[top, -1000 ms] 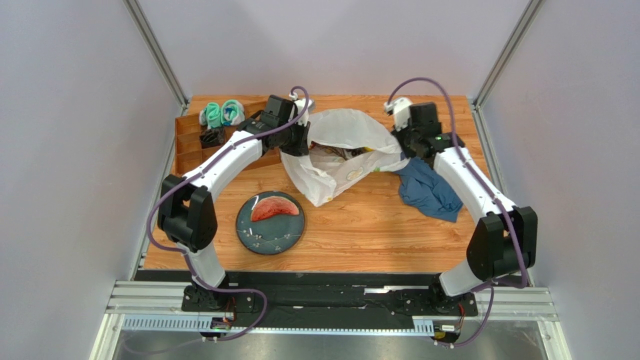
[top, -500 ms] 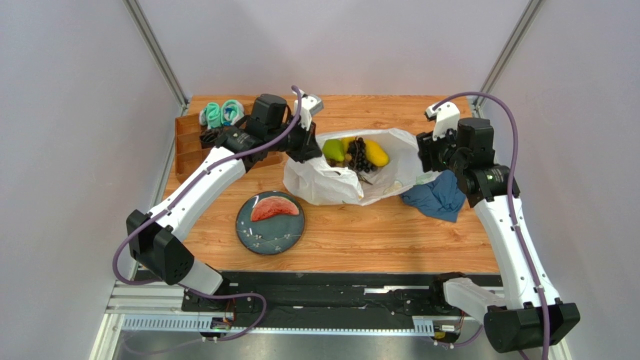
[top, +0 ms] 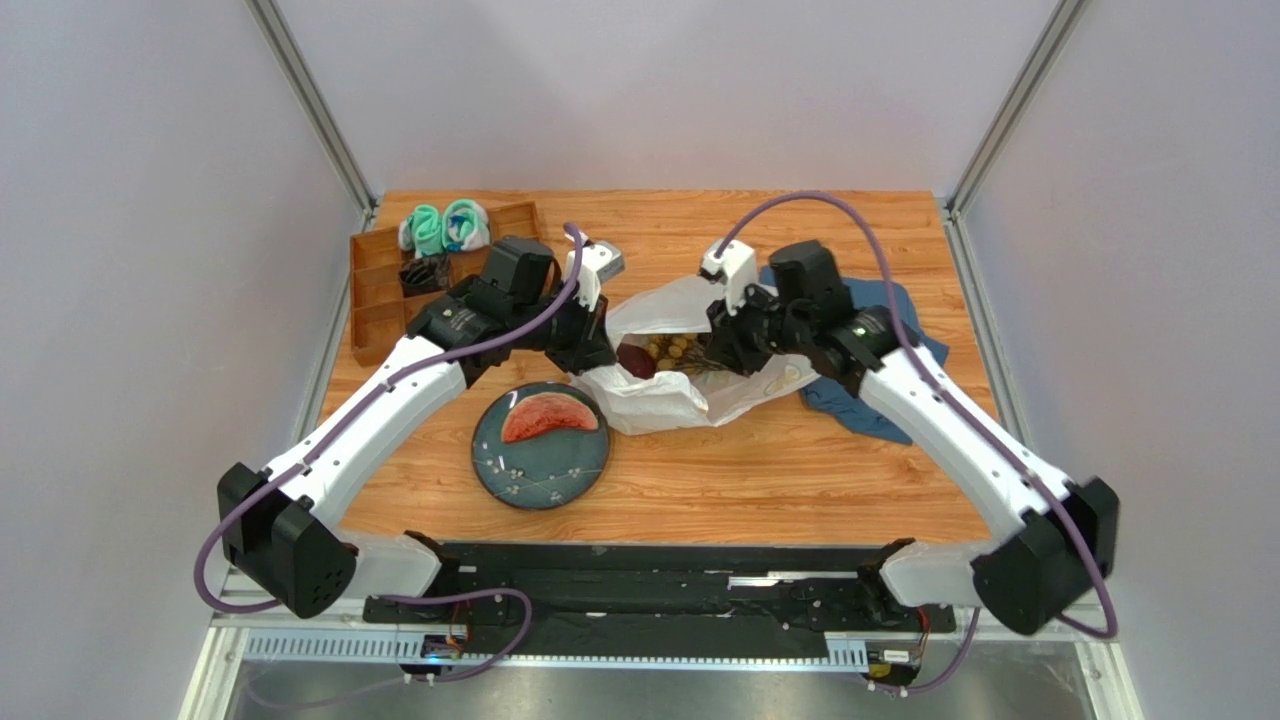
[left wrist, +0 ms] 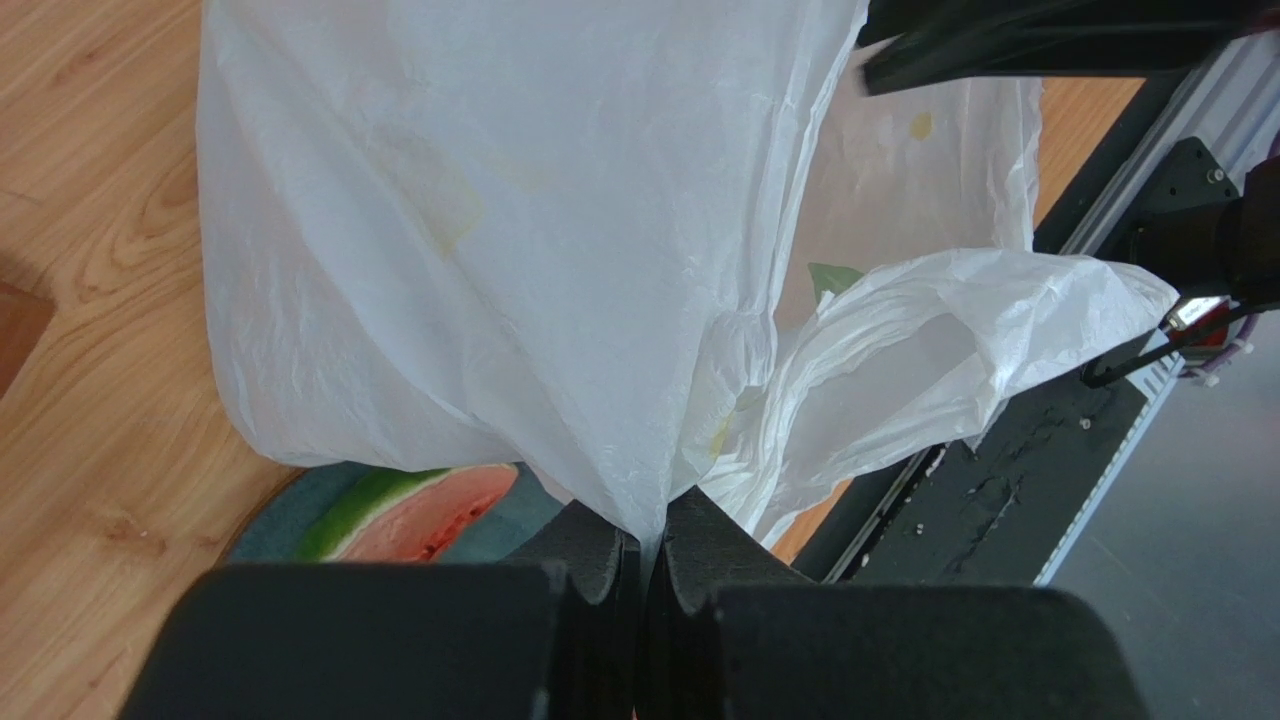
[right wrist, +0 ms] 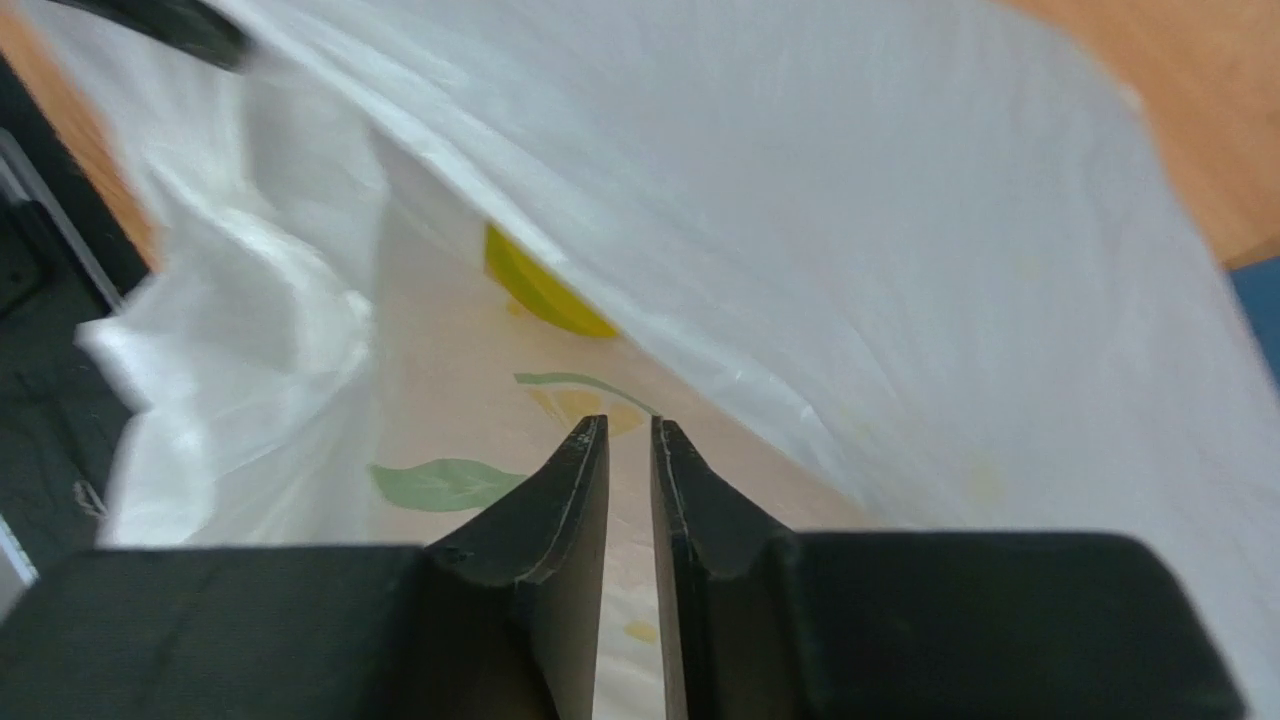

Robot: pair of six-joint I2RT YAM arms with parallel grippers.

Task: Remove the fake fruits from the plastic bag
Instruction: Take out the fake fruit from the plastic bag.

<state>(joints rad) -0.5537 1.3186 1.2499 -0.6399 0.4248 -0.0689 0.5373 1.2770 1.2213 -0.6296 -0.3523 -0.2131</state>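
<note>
Mostly hidden: fake fruits [top: 670,353] deep inside crumpled plastic bag [top: 679,402].

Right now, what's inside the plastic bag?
In the open mouth of the plastic bag I see a dark red fruit and a tan grape bunch. Anything deeper is covered by the white film, so I can't count the rest.

1. This is a robotics lab test cell.
2. Plain pale wall panels [top: 135,300] set in aluminium posts [top: 308,98] enclose a wooden table [top: 781,465].
3. The left arm [top: 383,413] and right arm [top: 962,435], trailing purple cables, are bolted to a metal rail [top: 661,608].
</note>
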